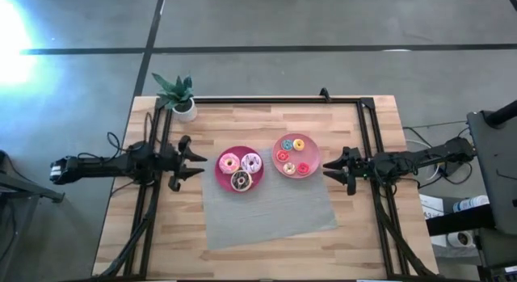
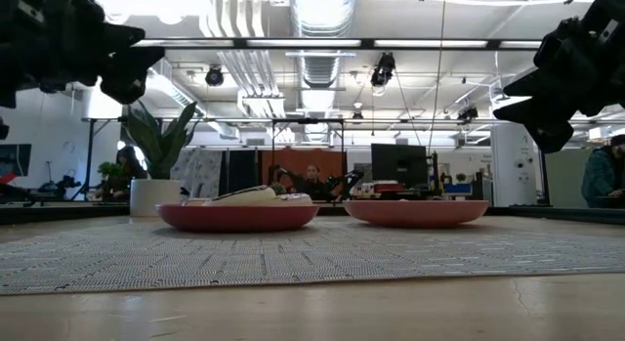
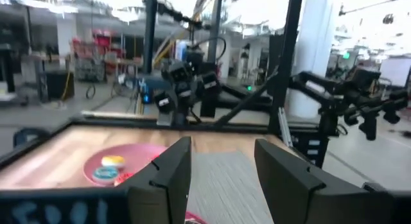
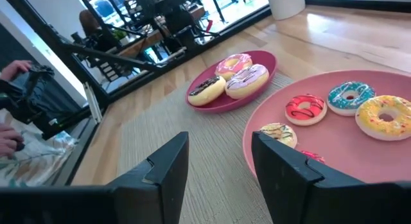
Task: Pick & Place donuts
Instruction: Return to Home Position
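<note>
Two plates: one magenta plate (image 1: 220, 175), one pink plate (image 1: 314, 157). Three big donuts (image 1: 241, 181), five small donuts (image 1: 298, 145). One potted plant (image 1: 178, 93), one grey mat (image 1: 266, 211).

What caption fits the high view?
Three big donuts on the magenta plate, small donuts on the pink plate, left claw and right claw open at either side.

Lab: exposed ceiling ducts (image 2: 322, 28), monitor (image 2: 398, 165).

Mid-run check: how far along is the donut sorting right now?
Done: three big donuts sit on the magenta plate, the small donuts on the pink plate. In hand: nothing; left gripper and right gripper hang open and empty beside the plates. Left: no donut lies loose on the mat, so probably only parking the arms.
</note>
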